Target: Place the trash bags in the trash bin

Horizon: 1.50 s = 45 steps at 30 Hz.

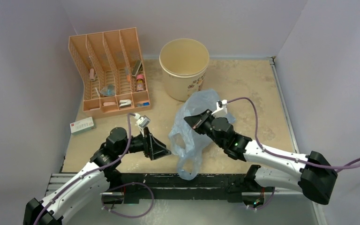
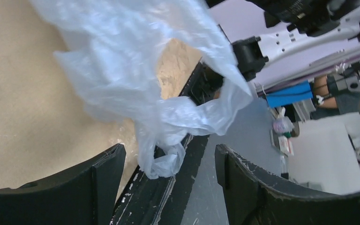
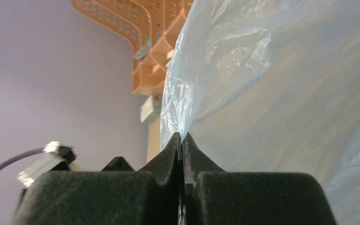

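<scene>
Right jaws pinch trash bag (image 1: pixel 182 137), left jaws wide beside it; bin (image 1: pixel 182 85) beyond, rack (image 1: pixel 107 60) leftward

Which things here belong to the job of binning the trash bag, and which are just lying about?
Job in hand: light-blue trash bag, pinched by the right gripper; cream bin; left gripper, open beside the bag.
Lying about: orange organizer rack; small white box.
</scene>
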Motion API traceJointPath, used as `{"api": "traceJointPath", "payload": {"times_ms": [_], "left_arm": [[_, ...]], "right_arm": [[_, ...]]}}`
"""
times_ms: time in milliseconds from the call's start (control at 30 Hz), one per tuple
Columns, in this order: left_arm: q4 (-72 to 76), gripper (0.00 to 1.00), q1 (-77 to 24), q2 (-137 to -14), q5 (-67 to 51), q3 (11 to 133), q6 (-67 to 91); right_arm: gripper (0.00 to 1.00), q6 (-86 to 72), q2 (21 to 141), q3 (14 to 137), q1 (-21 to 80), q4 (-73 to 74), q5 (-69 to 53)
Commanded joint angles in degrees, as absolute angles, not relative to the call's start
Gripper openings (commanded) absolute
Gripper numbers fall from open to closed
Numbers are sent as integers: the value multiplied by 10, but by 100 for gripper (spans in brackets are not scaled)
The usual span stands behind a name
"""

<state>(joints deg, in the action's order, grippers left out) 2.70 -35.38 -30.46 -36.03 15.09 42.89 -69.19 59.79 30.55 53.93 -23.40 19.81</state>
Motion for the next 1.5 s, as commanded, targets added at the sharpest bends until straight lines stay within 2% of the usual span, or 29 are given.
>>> {"api": "traceJointPath", "payload": {"times_ms": [0, 100, 167, 267, 333, 467, 600, 767, 1100, 1233, 1333, 1400, 1467], "left_arm": [[82, 69, -364, -316, -410, 172, 384], [49, 70, -368, -278, -366, 176, 373], [20, 70, -369, -278, -353, 182, 366], [24, 69, -371, -317, -417, 205, 369], [-8, 69, -399, -348, -465, 266, 353], [-105, 74, -454, -373, -358, 318, 276], [-64, 81, -459, -404, -338, 316, 292], [31, 83, -460, -443, -368, 286, 291], [73, 85, -484, -522, -366, 298, 238], [67, 76, -529, -570, -364, 316, 226], [35, 75, -581, -595, -313, 335, 213], [20, 68, -607, -598, -249, 337, 217], [30, 64, -614, -583, -215, 323, 224]], "right_arm": [[1, -694, 646, 348, 540, -237, 202], [0, -667, 670, 402, 540, -143, 220], [0, -648, 668, 414, 540, -138, 222], [3, -627, 665, 418, 539, -156, 214], [4, -621, 670, 423, 540, -166, 213], [4, -578, 697, 445, 539, -176, 220], [4, -549, 729, 482, 540, -117, 220], [6, -509, 748, 510, 539, -77, 197], [7, -515, 730, 481, 540, -100, 136], [10, -533, 700, 448, 539, -153, 117], [11, -554, 681, 421, 540, -192, 97], [11, -559, 676, 417, 539, -193, 97], [11, -563, 673, 421, 538, -178, 115]]}}
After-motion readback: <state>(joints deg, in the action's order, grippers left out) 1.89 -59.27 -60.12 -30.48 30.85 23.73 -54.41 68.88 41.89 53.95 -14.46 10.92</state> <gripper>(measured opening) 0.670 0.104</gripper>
